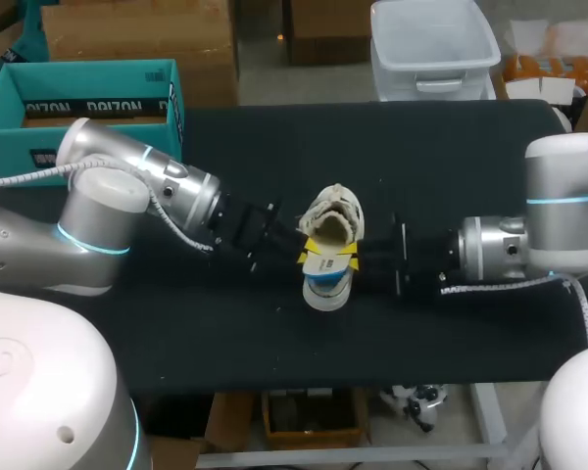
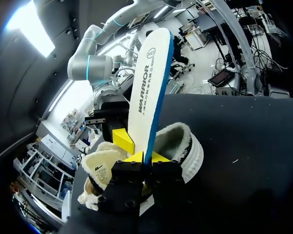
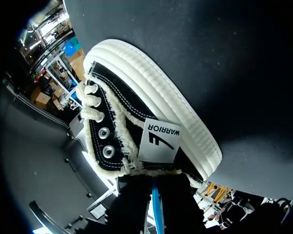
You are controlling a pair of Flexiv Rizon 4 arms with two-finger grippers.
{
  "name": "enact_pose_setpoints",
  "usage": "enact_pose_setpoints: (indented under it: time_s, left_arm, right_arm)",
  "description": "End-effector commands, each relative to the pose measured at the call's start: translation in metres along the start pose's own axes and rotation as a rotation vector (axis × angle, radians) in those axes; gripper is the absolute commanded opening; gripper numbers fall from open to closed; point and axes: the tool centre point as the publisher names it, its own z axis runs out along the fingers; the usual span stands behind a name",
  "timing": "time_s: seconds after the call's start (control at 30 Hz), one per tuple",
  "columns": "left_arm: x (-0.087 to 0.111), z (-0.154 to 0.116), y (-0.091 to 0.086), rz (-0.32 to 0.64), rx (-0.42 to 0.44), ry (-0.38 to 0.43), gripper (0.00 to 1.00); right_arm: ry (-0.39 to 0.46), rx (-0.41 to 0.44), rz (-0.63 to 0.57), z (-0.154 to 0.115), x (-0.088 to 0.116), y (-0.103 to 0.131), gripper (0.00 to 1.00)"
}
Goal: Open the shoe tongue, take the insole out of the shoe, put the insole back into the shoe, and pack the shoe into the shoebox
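Note:
A fleece-lined black shoe (image 1: 333,217) with a white sole lies mid-table, its opening facing the camera. The white insole (image 1: 327,284) with a blue edge stands out of the shoe's heel end. My left gripper (image 1: 304,255) comes in from the left and is shut on the insole (image 2: 149,83), which rises between its yellow tips (image 2: 144,157) over the shoe (image 2: 180,146). My right gripper (image 1: 353,258) meets it from the right. Its yellow tip (image 2: 123,140) lies against the insole's face. Beside the shoe's side (image 3: 136,112), the blue insole edge (image 3: 156,214) runs between its dark fingers (image 3: 155,192). The teal shoebox (image 1: 88,108) sits back left.
The black table (image 1: 274,147) stretches bare around the shoe, with free room in front and behind. Both arms lie low across it from either side, closing off the middle strip.

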Motion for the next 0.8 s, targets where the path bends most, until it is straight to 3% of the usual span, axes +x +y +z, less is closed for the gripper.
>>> enact_pose_setpoints:
  time_s: [0.03, 0.1, 0.17, 0.2, 0.33, 0.43, 0.57, 0.67, 0.8]
  left_arm:
    - [-0.001, 0.007, 0.003, -0.005, 0.004, -0.01, 0.0]
    - [-0.002, 0.007, 0.004, -0.01, -0.001, -0.016, 0.0]
    - [-0.002, 0.007, 0.005, -0.013, -0.001, -0.017, 0.0]
    - [-0.002, 0.007, 0.006, -0.016, -0.001, -0.019, 0.0]
    - [-0.002, 0.006, 0.006, -0.019, -0.001, -0.023, 0.0]
    - [-0.001, 0.006, 0.004, -0.019, -0.002, -0.025, 0.0]
    - [-0.001, 0.005, 0.003, -0.017, -0.002, -0.029, 0.0]
    - [-0.001, 0.006, 0.003, -0.018, -0.002, -0.03, 0.0]
    - [0.0, 0.007, 0.002, -0.02, -0.002, -0.027, 0.0]
  right_arm:
    - [0.002, -0.009, 0.002, 0.001, -0.001, -0.004, 0.0]
    - [0.002, -0.011, 0.003, 0.001, -0.003, -0.006, 0.0]
    - [0.002, -0.011, 0.006, 0.001, -0.004, -0.007, 0.26]
    - [0.002, -0.011, 0.007, 0.001, -0.005, -0.009, 0.33]
    - [-0.001, -0.025, 0.014, -0.001, -0.008, -0.017, 0.45]
    - [-0.001, -0.041, 0.011, -0.003, -0.01, -0.026, 0.42]
    - [0.0, -0.06, 0.009, -0.006, -0.013, -0.035, 0.31]
    - [0.002, -0.066, 0.009, -0.007, -0.014, -0.036, 0.03]
    - [-0.004, -0.063, 0.011, -0.004, -0.017, -0.035, 0.0]
